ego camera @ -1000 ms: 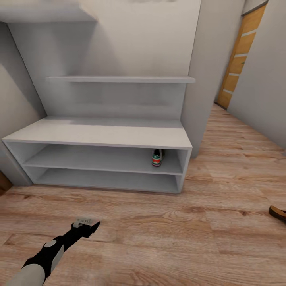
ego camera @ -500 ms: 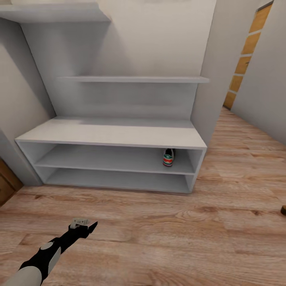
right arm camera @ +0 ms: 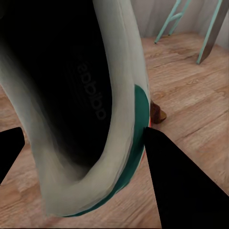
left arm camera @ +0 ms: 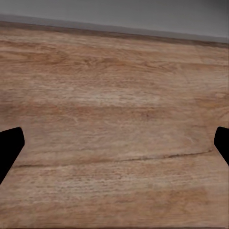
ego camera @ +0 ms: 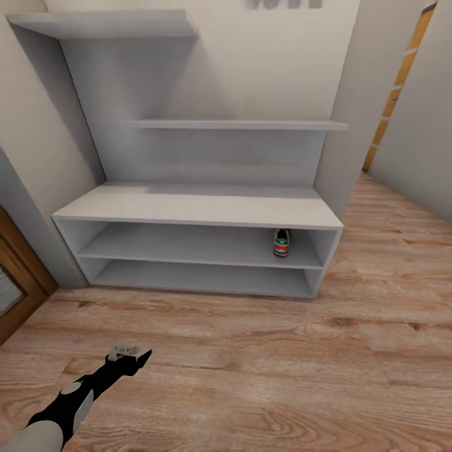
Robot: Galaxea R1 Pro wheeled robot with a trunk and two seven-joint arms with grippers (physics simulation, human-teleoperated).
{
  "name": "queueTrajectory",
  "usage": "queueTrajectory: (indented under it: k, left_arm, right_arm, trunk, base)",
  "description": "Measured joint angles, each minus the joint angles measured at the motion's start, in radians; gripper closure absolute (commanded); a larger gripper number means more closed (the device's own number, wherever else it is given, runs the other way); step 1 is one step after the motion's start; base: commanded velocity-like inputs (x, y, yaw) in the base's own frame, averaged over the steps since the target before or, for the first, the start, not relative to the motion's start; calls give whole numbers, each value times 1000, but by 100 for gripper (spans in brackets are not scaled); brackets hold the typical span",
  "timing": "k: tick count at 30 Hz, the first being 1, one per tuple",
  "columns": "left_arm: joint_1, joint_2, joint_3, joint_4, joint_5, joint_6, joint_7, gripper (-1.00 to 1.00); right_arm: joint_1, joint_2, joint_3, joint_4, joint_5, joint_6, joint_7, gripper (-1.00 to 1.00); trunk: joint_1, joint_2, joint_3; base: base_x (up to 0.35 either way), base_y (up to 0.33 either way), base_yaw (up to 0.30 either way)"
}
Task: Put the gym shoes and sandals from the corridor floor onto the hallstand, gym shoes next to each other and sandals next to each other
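From your head camera you see the light-grey hallstand with two open shelf levels and two staggered wall shelves ahead of your left claw, well beyond it across the light-brown wood-plank corridor floor. One cream-white gym shoe with green stripes and a red heel tab stands on the upper open shelf level, at the far right end of the unit, heel towards you, far ahead and to the right of that claw. A brown wooden door frame sits to the claw's left.

Your left wrist camera gives you what the head camera leaves unclear: the two dark fingertips stand wide apart with bare floor planks between them and a grey skirting strip beyond. Nothing is held.

Your right wrist camera adds a second cream-white gym shoe with a green heel panel, seen from the opening side, its dark insole facing the lens. Your right claw is clamped on it, one finger pressed against the shoe's wall. Just past that finger lies a small piece of one dark-brown sandal with a tan sole on the floor, and farther off stand pale teal slanted legs of some furniture.

Count: two gym shoes, one sandal, one hallstand.
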Motion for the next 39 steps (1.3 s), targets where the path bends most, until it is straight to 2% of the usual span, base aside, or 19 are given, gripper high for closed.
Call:
queueTrajectory:
  k: [5,11,15,16,17,18,19,20,21,22,24,25,28,29,33,34,36,37,39]
  left_arm:
    - [0,0,0,-2,1,0,0,-100]
    - [0,0,0,-4,28,-2,0,-100]
    - [0,1,-1,-4,31,-2,0,-100]
    - [0,-3,-4,-3,30,-4,-3,-100]
    - [0,-4,-5,-1,28,-6,-4,-100]
    - [1,-4,-6,2,26,-8,-7,-100]
    - [4,-3,-6,3,25,-11,-12,-100]
    - [26,-1,-5,-2,25,-16,-41,-100]
    - [31,0,-4,-4,26,-17,-51,-100]
    - [38,1,-3,-8,27,-19,-73,-100]
    - [46,2,-3,-16,28,-20,-113,-100]
    - [50,4,-3,-21,28,-20,-141,-100]
    - [61,17,-5,-29,27,-27,-261,-100]
    - [63,20,-5,-29,22,-45,-334,-100]
    - [73,25,-5,-29,19,-71,-431,-100]
    - [80,30,-8,-30,18,-77,-475,-100]
    - [84,44,-9,-30,18,-81,-538,-100]
    - [85,49,-10,-30,18,-82,-554,-100]
    - [87,75,-12,-30,18,-84,-633,-100]
  right_arm:
    - [0,0,0,0,-1,0,0,100]
    - [0,-1,-2,-6,-2,4,0,100]
    - [0,1,-1,-11,-3,4,-3,100]
    - [-1,32,49,22,6,3,-2,100]
    - [0,88,96,36,8,4,-3,100]
    - [0,97,149,37,5,5,-4,100]
    - [0,123,205,38,11,5,-6,100]
    - [-1,185,306,29,15,5,-19,100]
    - [-2,210,483,26,8,7,-26,100]
    - [-3,237,524,19,6,8,-50,100]
    - [-5,280,567,6,7,9,-105,100]
    - [-7,310,609,-1,8,11,-146,100]
    - [-33,418,744,-15,11,20,-271,100]
    - [-55,466,818,-14,11,48,-319,100]
    - [-98,523,902,-10,8,133,-361,100]
    - [-123,550,925,-7,6,176,-367,100]
    - [-165,588,940,7,7,234,-371,100]
    - [-179,597,941,14,11,248,-372,100]
    - [-264,631,947,82,5,320,-374,100]
  trunk:
    - [0,0,0]
    - [0,0,0]
    - [0,0,0]
    - [0,0,0]
    - [0,0,0]
    - [0,0,0]
    - [0,0,0]
    - [0,0,0]
    - [0,0,0]
    - [0,0,0]
    - [0,0,0]
    - [0,0,0]
    - [0,0,0]
    - [0,0,0]
    - [0,0,0]
    - [0,0,0]
    - [0,0,0]
    - [0,0,0]
    - [0,0,0]
  base:
    - [-8,305,-214]
    - [0,31,-9]
    - [0,0,0]
    - [0,0,0]
    - [0,0,0]
    - [0,0,0]
    - [0,0,0]
    - [0,0,0]
    - [0,0,0]
    - [0,0,0]
    - [0,0,0]
    - [0,0,0]
    - [0,0,0]
    - [0,0,0]
    - [0,0,0]
    - [0,0,0]
    - [0,0,0]
    - [0,0,0]
    - [0,0,0]
